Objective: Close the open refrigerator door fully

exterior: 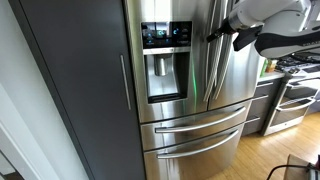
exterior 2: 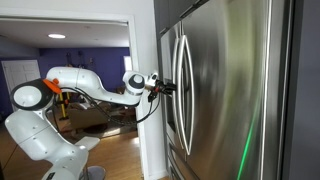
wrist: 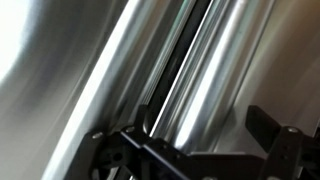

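The refrigerator door [exterior: 165, 100] is brushed steel with a black dispenser recess [exterior: 167, 76] and a blue-lit panel [exterior: 165, 33]. Its long bar handle [exterior: 199, 60] stands at the seam with the plain upper door [exterior: 232, 75]. In this view the door looks about flush with the fridge front. My gripper [exterior: 215, 36] is at the handles, high on the seam, and shows there too in an exterior view [exterior 2: 172, 87]. In the wrist view the gripper [wrist: 205, 125] is open, its fingers wide apart with a shiny bar handle [wrist: 200, 80] between them and a dark seam [wrist: 175, 70] beside it.
A dark cabinet panel [exterior: 80, 90] flanks the fridge. Two wide lower drawers [exterior: 195, 135] have horizontal handles. A stove [exterior: 290, 95] stands beyond the plain door. The white arm [exterior 2: 90, 85] reaches in from a room with a wood floor [exterior 2: 120, 160].
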Robot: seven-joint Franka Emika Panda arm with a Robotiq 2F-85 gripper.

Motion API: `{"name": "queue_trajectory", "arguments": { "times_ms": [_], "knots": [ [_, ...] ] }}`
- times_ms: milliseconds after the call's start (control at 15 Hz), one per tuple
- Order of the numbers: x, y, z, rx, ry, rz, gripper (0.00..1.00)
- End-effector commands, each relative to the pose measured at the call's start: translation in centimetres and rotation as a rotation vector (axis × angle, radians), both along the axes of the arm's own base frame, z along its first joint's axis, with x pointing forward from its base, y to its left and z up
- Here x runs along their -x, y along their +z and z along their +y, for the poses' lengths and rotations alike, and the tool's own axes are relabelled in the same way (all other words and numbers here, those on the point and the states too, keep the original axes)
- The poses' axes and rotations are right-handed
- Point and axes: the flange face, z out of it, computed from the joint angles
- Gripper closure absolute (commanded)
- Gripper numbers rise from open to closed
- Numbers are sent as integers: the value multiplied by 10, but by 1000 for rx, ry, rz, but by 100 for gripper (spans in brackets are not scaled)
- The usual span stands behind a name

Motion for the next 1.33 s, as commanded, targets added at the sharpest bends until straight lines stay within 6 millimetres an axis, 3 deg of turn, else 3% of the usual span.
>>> {"name": "queue_trajectory", "arguments": {
  "times_ms": [0,600,1000,1267],
  "knots": [
    [-8,-13,7,-73,-39,-7,0],
    [13,-21,26,-226,-180,-48,0],
    [53,-17,28,-166,-274,-5,0],
    [88,-9,37,-218,-165,26,0]
  ]
}}
